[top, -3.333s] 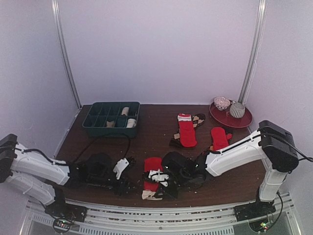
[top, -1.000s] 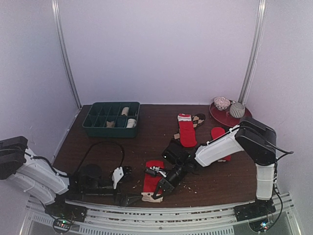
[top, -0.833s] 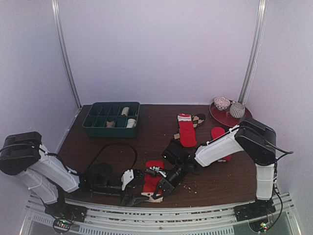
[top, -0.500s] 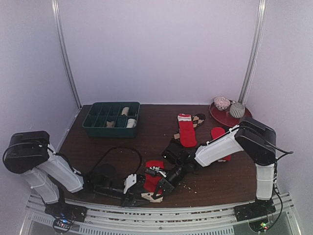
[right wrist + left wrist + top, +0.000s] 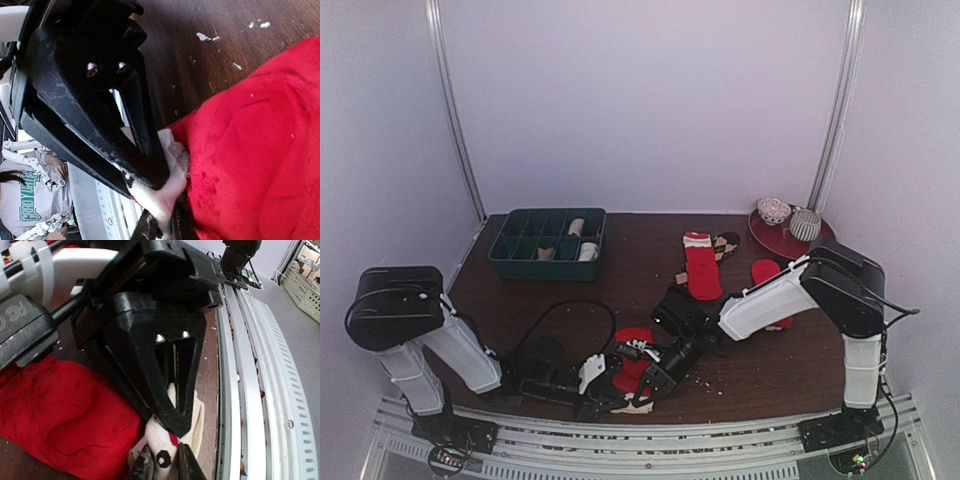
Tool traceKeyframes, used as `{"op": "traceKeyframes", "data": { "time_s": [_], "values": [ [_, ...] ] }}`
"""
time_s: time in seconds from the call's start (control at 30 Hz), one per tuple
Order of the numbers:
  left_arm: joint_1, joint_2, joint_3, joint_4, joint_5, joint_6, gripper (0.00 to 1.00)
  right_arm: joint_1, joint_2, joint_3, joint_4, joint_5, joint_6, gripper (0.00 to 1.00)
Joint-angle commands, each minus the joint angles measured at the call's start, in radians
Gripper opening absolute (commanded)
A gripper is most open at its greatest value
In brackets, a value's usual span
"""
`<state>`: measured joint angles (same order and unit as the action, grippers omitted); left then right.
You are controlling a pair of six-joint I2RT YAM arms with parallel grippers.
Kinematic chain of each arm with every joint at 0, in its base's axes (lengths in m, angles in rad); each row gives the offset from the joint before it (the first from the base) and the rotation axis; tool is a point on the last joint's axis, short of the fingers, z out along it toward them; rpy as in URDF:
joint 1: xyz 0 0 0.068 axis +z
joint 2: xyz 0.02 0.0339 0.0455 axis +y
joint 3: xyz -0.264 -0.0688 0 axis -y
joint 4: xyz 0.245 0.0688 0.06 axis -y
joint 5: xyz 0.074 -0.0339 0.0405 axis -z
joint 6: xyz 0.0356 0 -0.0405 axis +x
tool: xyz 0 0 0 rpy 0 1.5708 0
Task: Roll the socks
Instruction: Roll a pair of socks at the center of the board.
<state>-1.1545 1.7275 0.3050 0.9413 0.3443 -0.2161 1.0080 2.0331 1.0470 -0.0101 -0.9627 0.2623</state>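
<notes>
A red sock (image 5: 635, 350) with a cream end (image 5: 632, 403) lies near the table's front edge. My left gripper (image 5: 607, 390) comes in from the left. In the left wrist view its fingertips (image 5: 186, 467) pinch the cream end (image 5: 162, 452), so my left gripper (image 5: 164, 466) is shut on it. My right gripper (image 5: 643, 383) reaches from the right and meets it nose to nose. My right gripper (image 5: 164, 226) is shut on the same cream end (image 5: 167, 192), beside the red fabric (image 5: 250, 150). Further back lie another red sock (image 5: 702, 268), a brown patterned sock (image 5: 726, 243) and a red one (image 5: 767, 272).
A dark green compartment tray (image 5: 510, 250) with rolled socks stands at the back left. A red plate (image 5: 817, 248) carrying two round objects sits at the back right. The metal rail (image 5: 640, 440) runs along the front edge, just below both grippers. Crumbs dot the wood.
My left arm has slid right along the front edge to the sock, and its jaws have closed on the cream end. The right arm has held still with its grip.
</notes>
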Motion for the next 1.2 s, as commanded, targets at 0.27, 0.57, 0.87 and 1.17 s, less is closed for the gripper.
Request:
{"op": "traceKeyframes", "data": {
  "time_s": [0.27,0.57,0.87,1.17],
  "values": [
    [-0.007,0.044,0.027,-0.183,-0.041,-0.100,0.00,0.010,0.089,-0.081,-0.149,0.231,0.013,0.08],
    [0.068,0.149,0.060,-0.379,0.055,-0.307,0.00,0.009,-0.150,-0.167,0.106,0.379,-0.051,0.18],
    [0.130,0.192,0.045,-0.444,0.163,-0.380,0.00,0.091,-0.500,-0.383,0.369,0.635,-0.408,0.37],
    [0.139,0.236,0.053,-0.468,0.186,-0.378,0.00,0.232,-0.421,-0.359,0.278,0.787,-0.624,0.38]
  ]
}}
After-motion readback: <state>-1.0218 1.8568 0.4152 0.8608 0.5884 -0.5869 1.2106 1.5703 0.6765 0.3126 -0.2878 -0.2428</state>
